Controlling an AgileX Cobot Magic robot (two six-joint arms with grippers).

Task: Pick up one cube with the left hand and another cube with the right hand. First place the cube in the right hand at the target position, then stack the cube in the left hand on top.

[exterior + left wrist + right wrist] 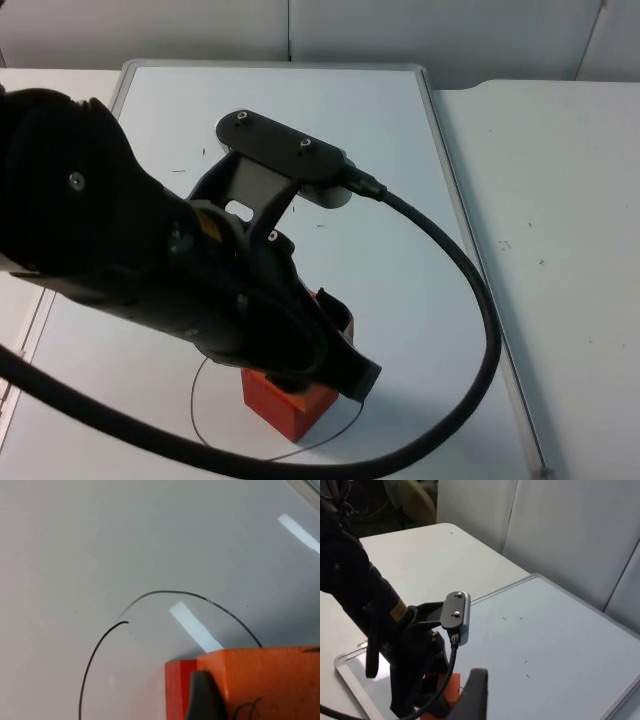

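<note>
Left gripper: jaws clamped on upper orange cube.
Lower cube: beneath jaws, inside drawn circle.
Right gripper: raised; jaw state unreadable.

one orange and one red cube (stacked), one drawn circle

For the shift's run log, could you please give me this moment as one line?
left gripper: low over circle, on orange cube | red cube: beneath, inside drawn circle | right gripper: raised, waiting above whiteboard

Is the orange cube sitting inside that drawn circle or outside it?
Inside. The orange cube stands within the drawn circle on the whiteboard, with the left gripper at it.
</note>
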